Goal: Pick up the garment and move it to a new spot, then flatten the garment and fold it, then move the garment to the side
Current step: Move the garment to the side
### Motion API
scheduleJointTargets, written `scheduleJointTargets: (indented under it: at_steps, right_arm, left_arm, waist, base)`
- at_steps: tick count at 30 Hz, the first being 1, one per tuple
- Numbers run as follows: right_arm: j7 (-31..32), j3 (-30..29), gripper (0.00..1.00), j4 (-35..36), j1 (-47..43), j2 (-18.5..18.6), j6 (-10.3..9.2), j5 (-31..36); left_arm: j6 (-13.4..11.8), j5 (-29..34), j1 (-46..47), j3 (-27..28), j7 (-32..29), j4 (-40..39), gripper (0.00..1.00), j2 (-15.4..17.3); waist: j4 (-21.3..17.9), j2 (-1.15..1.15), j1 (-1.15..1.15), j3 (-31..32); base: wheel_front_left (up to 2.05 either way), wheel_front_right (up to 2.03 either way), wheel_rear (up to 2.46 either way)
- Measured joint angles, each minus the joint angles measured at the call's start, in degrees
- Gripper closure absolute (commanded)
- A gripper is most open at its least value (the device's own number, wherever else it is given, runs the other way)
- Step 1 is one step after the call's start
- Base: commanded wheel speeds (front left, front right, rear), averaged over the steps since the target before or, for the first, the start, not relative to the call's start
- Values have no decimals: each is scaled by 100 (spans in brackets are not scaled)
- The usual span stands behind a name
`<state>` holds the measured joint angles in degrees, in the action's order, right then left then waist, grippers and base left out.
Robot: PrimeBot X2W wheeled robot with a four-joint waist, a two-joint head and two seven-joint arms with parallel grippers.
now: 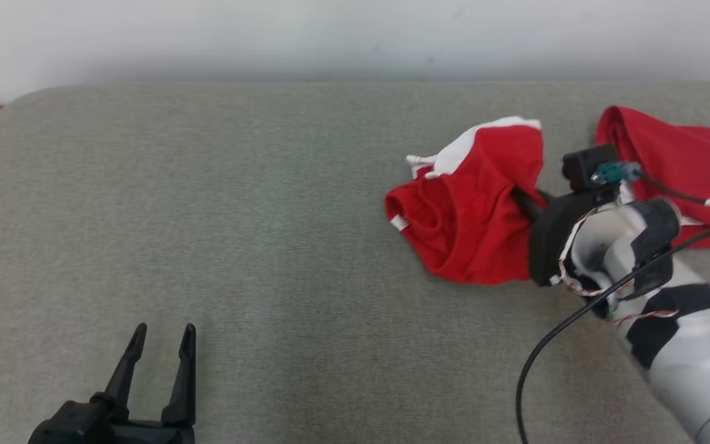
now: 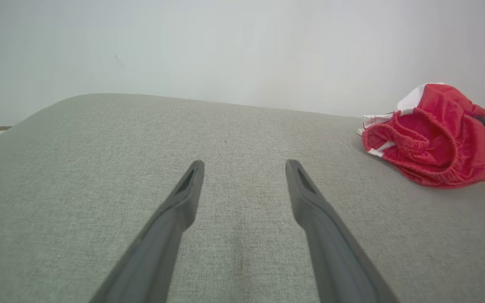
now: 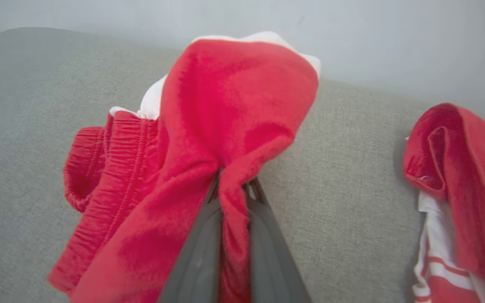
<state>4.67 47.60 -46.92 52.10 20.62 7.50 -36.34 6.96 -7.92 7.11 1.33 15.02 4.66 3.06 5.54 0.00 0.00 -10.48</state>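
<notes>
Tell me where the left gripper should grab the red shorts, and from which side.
Probably take the elastic waistband, coming in from the left end of the red shorts. That thick gathered rim stands open toward the open left gripper, while the right gripper is shut on a fold at the opposite end.

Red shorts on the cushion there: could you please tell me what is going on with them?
The robot's right end effector is shut on a fold of the red shorts, which are bunched up on the grey cushion. Its left end effector is open over bare cushion, well apart. Another red garment lies farther right.
</notes>
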Motion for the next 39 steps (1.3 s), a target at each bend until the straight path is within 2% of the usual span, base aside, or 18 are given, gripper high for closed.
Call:
scheduleJointTargets:
  at_steps: [9,21,32,39]
  right_arm:
    - [404,368,100,433,603,755,0,-120]
    - [671,411,100,508,1077,1491,0,-363]
    - [856,256,100,430,1440,1997,1,-552]
    - [872,137,100,200,1535,2118,1,-549]
  left_arm:
    - [27,47,51,124,-1,-137,0,125]
    - [44,44,96,214,-1,-354,0,320]
    - [49,36,108,277,-1,-490,0,464]
    - [49,-14,160,275,-1,-557,0,576]
  waist:
    - [-458,0,0,-192]
    - [-702,0,0,-545]
    - [-830,0,0,-787]
    - [-838,0,0,-970]
  base:
    - [0,0,0]
    - [0,0,0]
    - [0,0,0]
    - [0,0,0]
